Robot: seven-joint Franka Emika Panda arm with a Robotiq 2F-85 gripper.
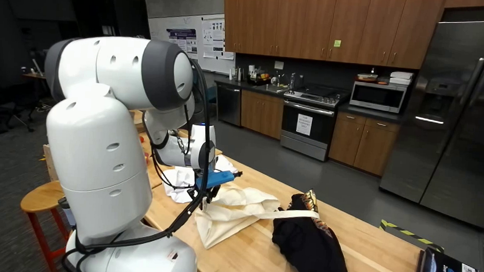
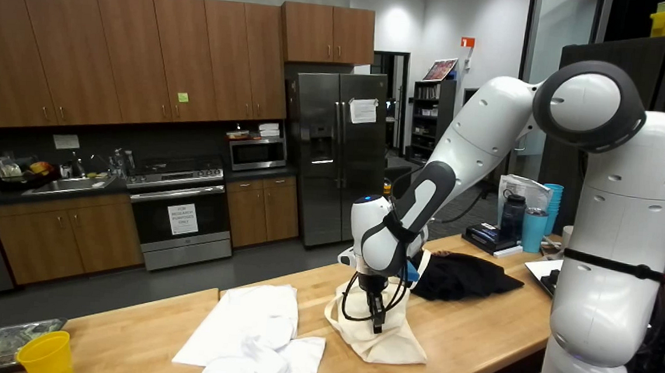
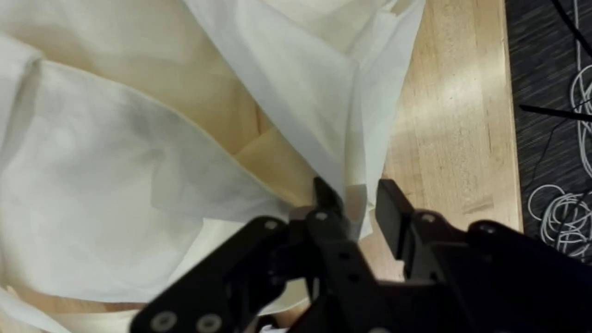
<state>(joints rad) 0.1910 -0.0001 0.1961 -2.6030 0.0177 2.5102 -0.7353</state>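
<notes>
In the wrist view, the claw (image 3: pixel 356 200) has its two fingers (image 3: pixel 392 210) apart, one to either side of a narrow fold (image 3: pixel 355 157) of the cream tote bag (image 3: pixel 92 222); wood shows between that fold and the finger at the right of the picture, while I cannot tell whether the finger at the left touches the cloth. The relation that matters, as I judge it, is the fold's line: it runs up the picture from the claw, across the direction in which the fingers would close, so the cloth lies within their gap. What look like the bag's two rim edges converge at that same spot, and most of the bag spreads toward the left and top of the picture, leaving the claw at its margin, near the edge of the worktop (image 3: pixel 448 138). Farther out, in an exterior view, a strap (image 1: pixel 291 214) stretches from the bag onto a black garment (image 1: pixel 315 247) with a patterned panel (image 1: pixel 311 200). In an exterior view, a crumpled white cloth (image 2: pixel 263 334) lies near the bag, on the side opposite the garment, with a yellow cup (image 2: pixel 48 357) well apart beyond it.
</notes>
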